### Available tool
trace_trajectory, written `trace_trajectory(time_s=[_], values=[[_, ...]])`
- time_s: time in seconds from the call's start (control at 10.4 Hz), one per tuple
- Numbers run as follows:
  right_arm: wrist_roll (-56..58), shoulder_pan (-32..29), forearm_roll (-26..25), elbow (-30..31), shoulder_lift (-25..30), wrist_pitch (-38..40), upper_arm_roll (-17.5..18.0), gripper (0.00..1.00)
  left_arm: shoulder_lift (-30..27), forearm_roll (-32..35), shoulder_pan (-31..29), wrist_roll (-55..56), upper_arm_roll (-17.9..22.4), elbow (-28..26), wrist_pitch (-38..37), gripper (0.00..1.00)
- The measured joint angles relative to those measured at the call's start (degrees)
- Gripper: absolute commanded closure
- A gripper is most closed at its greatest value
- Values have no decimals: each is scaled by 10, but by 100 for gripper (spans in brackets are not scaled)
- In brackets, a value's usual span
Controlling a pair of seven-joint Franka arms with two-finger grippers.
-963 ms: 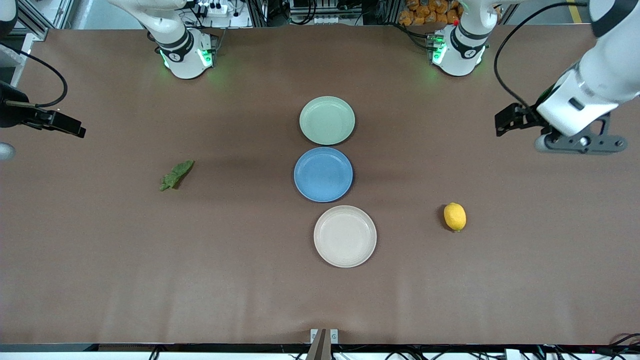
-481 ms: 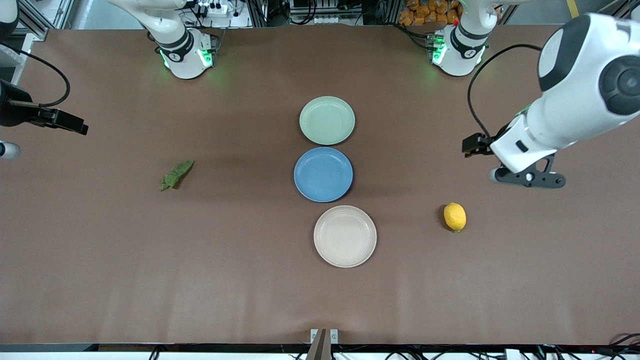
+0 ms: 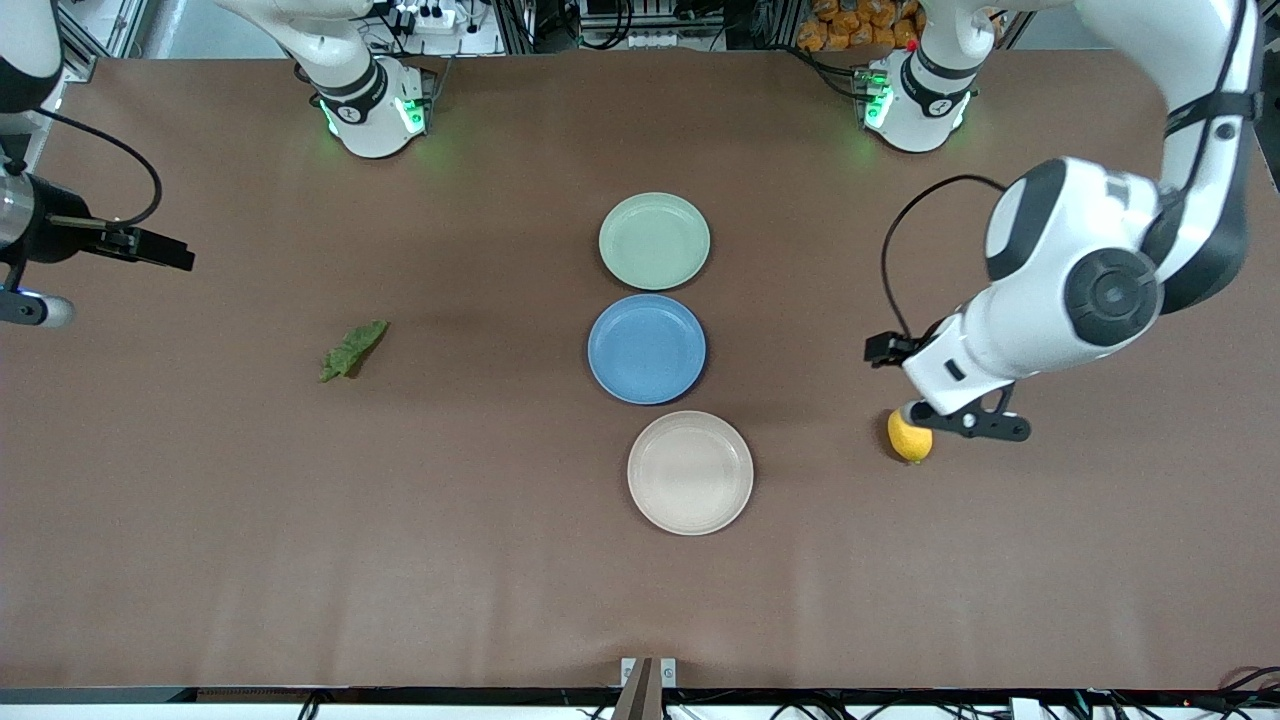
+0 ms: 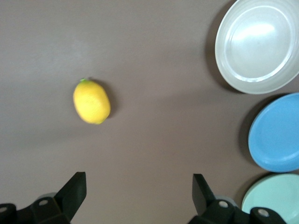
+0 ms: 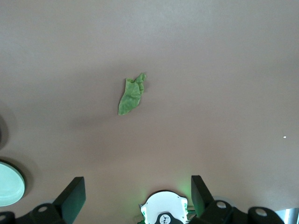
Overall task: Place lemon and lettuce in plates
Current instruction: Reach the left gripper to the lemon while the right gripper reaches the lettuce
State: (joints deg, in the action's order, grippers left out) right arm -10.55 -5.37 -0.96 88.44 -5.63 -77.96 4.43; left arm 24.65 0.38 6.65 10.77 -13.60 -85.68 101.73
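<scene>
The lemon (image 3: pixel 909 438) is lying on the table (image 3: pixel 480 560), toward the left arm's end from the blue plate (image 3: pixel 647 349) and nearer the front camera than it. The left gripper (image 4: pixel 138 193) is hovering over bare cloth just beside the lemon, fingers (image 4: pixel 74 189) spread wide, gripping nothing; the fruit is sitting outside the gap.

The lettuce (image 3: pixel 352 349) is lying level with the blue plate, toward the right arm's end, with open cloth all around. The right gripper (image 5: pixel 135 196) is hanging up in the air well apart from the leaf, equally wide and empty.

The pale green plate (image 3: pixel 654 241) and beige plate (image 3: pixel 690 472) are flanking the blue one, both empty.
</scene>
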Motion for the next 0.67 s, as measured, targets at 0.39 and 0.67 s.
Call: trace_trajectory(time_s=[0.39,0.67], values=[[0,-12,14,63,-8,-63,-4,0,50,0,25,41,1,1,64,0],[0,-27,29,124,-9,-134,-5,0,67,1,35,47,2,1,108,0]])
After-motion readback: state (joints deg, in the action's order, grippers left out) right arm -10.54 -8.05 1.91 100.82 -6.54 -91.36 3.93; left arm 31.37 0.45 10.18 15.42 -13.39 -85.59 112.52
